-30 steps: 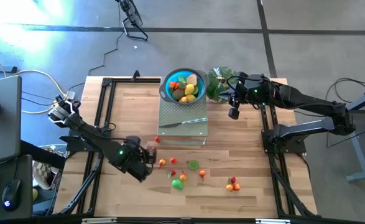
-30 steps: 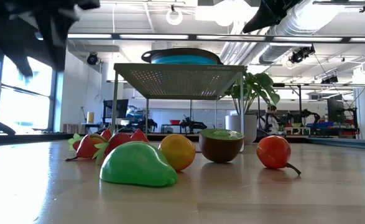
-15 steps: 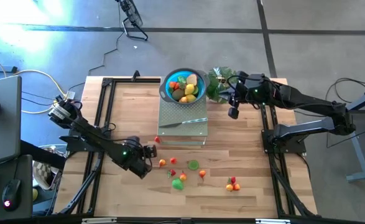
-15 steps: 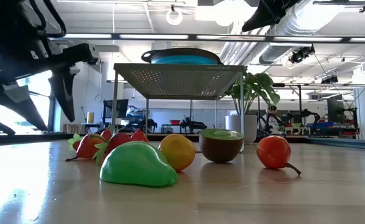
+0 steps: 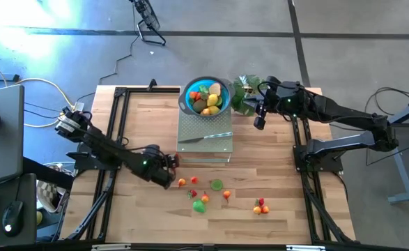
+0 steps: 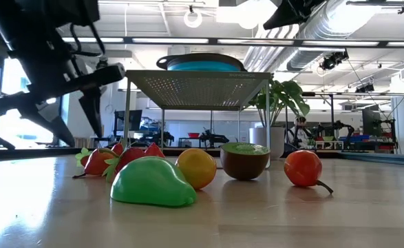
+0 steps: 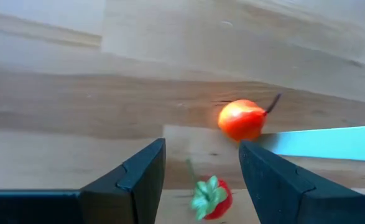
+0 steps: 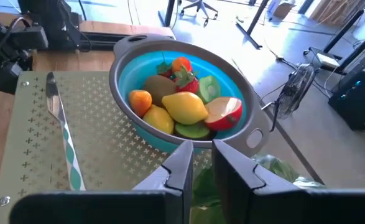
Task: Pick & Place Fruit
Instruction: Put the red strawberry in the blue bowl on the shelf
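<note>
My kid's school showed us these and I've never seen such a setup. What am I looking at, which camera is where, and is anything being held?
Two dark robot arms work at a wooden table. One camera looks straight down, one sits at tabletop height, and one rides on each wrist.

A blue bowl already holding toy fruit stands on a perforated metal rack, with a knife beside it and a leafy plant nearby. More small fruits lie loose on the wood, among them a green pear and a strawberry.

The left hand is open and empty, low over the table near the strawberry and an orange-red fruit. The right hand waits near the plant, holding nothing, its fingers a narrow gap apart.
</note>
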You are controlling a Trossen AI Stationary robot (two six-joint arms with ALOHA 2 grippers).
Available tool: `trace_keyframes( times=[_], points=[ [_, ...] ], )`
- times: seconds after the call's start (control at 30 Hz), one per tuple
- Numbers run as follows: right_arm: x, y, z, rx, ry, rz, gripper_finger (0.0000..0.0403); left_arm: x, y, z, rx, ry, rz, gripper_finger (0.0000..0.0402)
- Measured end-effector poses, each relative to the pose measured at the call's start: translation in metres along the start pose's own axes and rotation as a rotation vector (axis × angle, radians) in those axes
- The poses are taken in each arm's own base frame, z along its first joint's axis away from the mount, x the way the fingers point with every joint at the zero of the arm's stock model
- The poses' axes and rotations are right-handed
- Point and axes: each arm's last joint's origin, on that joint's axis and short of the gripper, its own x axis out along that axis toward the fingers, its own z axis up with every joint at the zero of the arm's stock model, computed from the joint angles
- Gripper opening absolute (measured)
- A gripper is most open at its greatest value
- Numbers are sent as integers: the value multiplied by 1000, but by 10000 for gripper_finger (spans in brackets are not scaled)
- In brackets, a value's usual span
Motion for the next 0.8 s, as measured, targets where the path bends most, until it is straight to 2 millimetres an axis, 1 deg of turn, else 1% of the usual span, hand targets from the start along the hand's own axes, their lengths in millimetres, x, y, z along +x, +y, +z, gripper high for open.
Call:
trace_keyframes(
  times=[0.13, 0.3, 0.4, 0.53, 0.63, 0.8],
  points=[
    [0, 0, 0, 6, 0, 0, 52, 4, -5, 4, 17, 13, 2, 198],
    [0, 0, 0, 7, 0, 0, 52, 6, -5, 7, 30, 29, 24, 198],
    [0, 0, 0, 8, 0, 0, 52, 6, -5, 6, 32, 46, 31, 198],
    [0, 0, 0, 11, 0, 0, 52, 12, -2, 1, 42, 62, 72, 198],
    [0, 0, 0, 12, 0, 0, 52, 18, -3, -4, 33, 68, 70, 198],
    [0, 0, 0, 12, -2, 0, 52, 21, -3, -6, 43, 64, 76, 198]
  ],
)
